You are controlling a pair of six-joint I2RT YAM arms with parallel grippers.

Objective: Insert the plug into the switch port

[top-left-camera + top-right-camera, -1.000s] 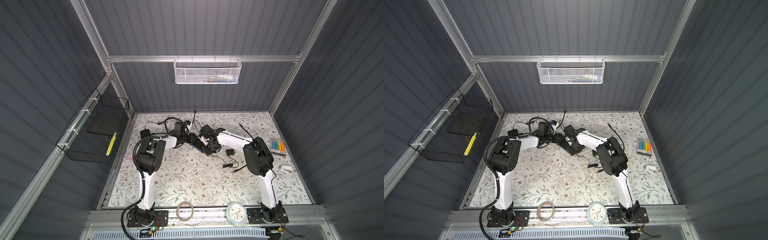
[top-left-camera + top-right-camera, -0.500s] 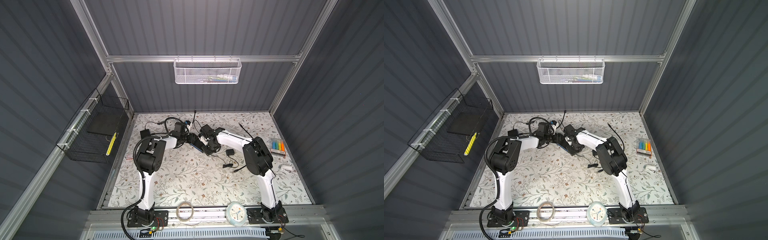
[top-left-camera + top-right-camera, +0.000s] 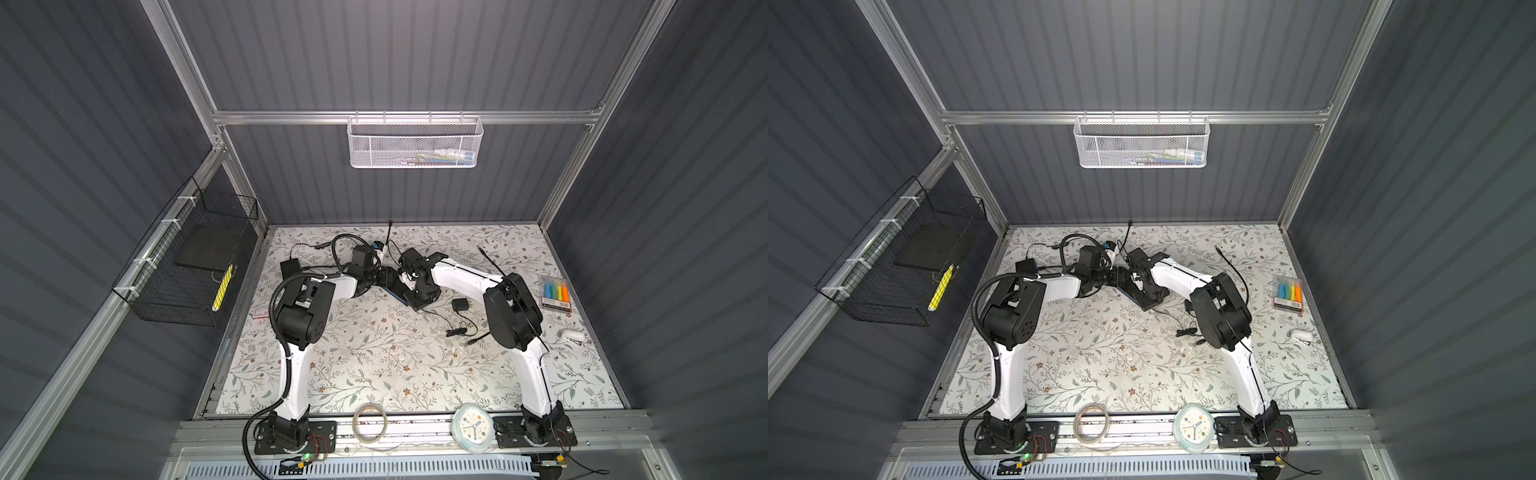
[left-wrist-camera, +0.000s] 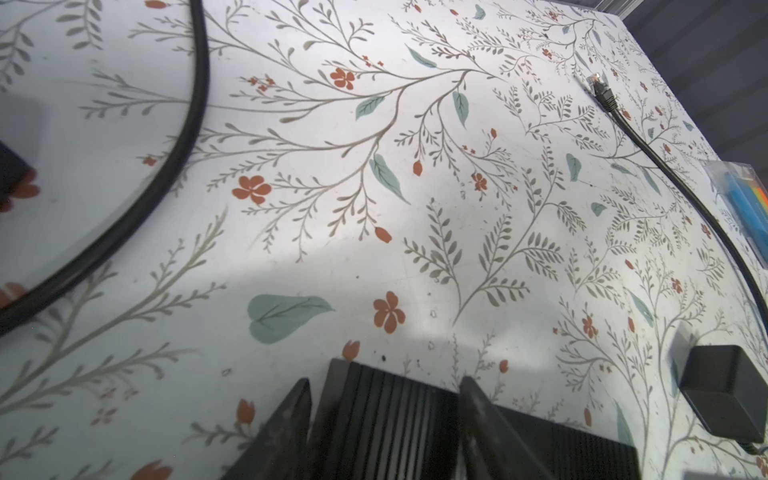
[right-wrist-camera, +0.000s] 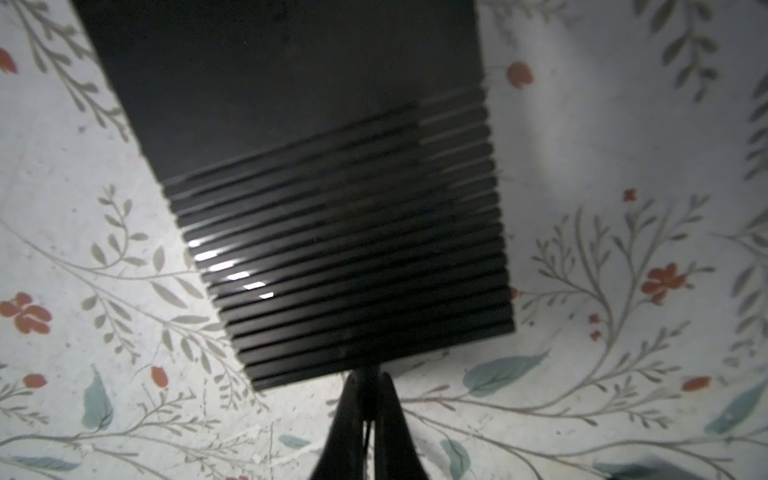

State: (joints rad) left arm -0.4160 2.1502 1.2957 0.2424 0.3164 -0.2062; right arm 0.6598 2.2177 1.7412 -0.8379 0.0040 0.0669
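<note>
Lying on the floral mat [image 4: 415, 232]: switch [image 5: 324, 187], a black plastic box, its top half ribbed and half smooth. We judge it light and stiff, and apt to skate on the glossy mat unless braced. It is best held across its sides, clear of the port face.

Left gripper [image 4: 385, 380]: jaws about half apart, one finger at the switch's side edge, the other over its ribbed top. Whether they clamp the switch or only rest against it, we cannot tell.

Right gripper [image 5: 368, 380]: jaws pressed together at the switch's ribbed end, pinching a small dark stub that meets that edge. We take this stub for the plug [image 5: 367, 371]. We judge it light and rigid in the body, on a limp wire. The hold belongs on the moulded body near the tip, since a grip on wire alone would let it buckle at the port.

Ethernet cable [image 4: 606, 97]: loose, its clear connector free, well apart from the switch.

Power adapter [image 4: 725, 390]: near the switch.

Not made out:
- The port appears in no view.
- The plug's tip and shape are buried between the fingers, and we cannot trace its wire.
- In both top views little of the switch shows.
- The right wrist view is dim and blurred.
</note>
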